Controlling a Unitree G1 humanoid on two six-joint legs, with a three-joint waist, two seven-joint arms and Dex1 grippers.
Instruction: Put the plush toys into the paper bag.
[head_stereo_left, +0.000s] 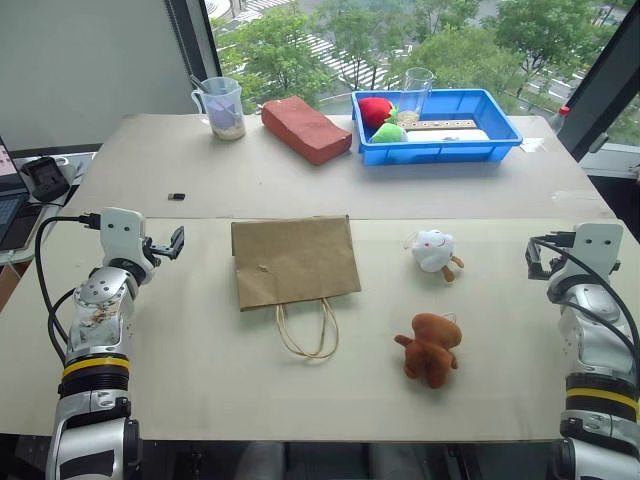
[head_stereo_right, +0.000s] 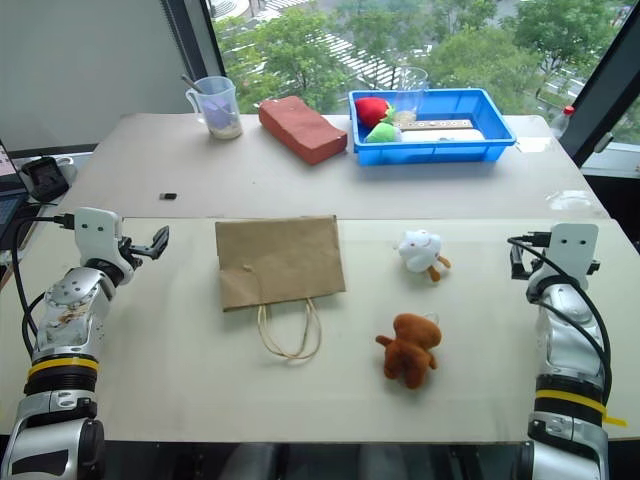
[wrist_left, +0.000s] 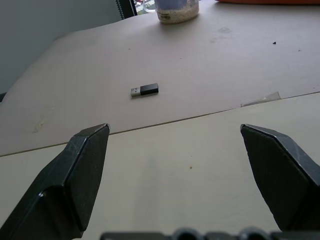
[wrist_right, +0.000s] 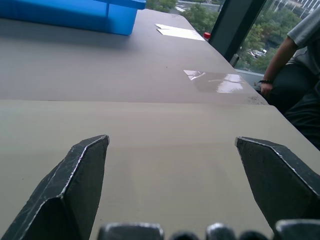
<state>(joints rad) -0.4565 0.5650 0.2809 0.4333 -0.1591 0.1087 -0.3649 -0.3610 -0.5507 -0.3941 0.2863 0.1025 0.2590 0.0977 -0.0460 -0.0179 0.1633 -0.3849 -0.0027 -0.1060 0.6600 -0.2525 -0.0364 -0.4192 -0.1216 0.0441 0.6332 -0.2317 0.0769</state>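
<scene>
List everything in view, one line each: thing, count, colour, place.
bag: 1, brown, flat at table centre, cord handles toward the robot
white toy: 1, white with orange-brown feet, right of the bag
brown toy: 1, brown, nearer the robot than the white toy
brick: 1, reddish, far side of the table
tray: 1, blue, far right, holding red and green soft items and a clear cup
jug: 1, clear, far left
USB stick: 1, black, left of the bag
person: 1, grey sleeve, beyond the table's right edge
left gripper: black jaws open, empty
right gripper: black jaws open, empty
</scene>
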